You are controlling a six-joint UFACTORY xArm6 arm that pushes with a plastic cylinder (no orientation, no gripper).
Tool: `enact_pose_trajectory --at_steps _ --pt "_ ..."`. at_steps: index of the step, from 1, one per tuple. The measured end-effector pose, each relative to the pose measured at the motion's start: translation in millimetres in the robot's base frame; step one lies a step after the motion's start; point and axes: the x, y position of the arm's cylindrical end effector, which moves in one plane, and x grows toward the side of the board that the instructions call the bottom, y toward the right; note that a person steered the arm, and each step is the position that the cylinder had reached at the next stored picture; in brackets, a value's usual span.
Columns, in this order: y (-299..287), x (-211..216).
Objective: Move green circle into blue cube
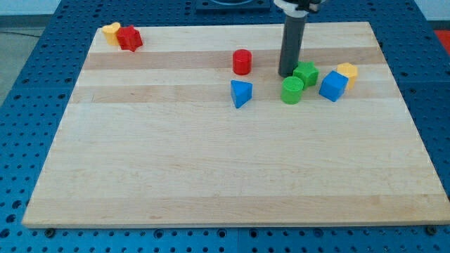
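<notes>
No brand, label or writing is legible anywhere; the wooden surface [211,169] lies on a blue perforated bench [21,84]; the arm carries no claw, only a dark rod, so nothing is gripped or held; my tip [287,74] rests on the surface just above the green circle [292,90] and touching or nearly touching the view's left edge of a green star-like block [306,73]; the green circle stands upright, round face up, its axis vertical, just left of the blue cube [333,86] and apart from it by a narrow gap; a yellow block [346,71] sits against the cube's upper right; a blue triangular block [240,93] and a red cylinder [242,62] lie further left; a red block [129,38] and a small yellow block [110,31] touch at the top left corner
</notes>
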Motion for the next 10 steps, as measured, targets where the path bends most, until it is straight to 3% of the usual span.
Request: enact_pose_trajectory --at_steps 2,7,10 --pt "22.7 0.0" --pt "-169.7 52.3" --pt "-96.8 53.5"
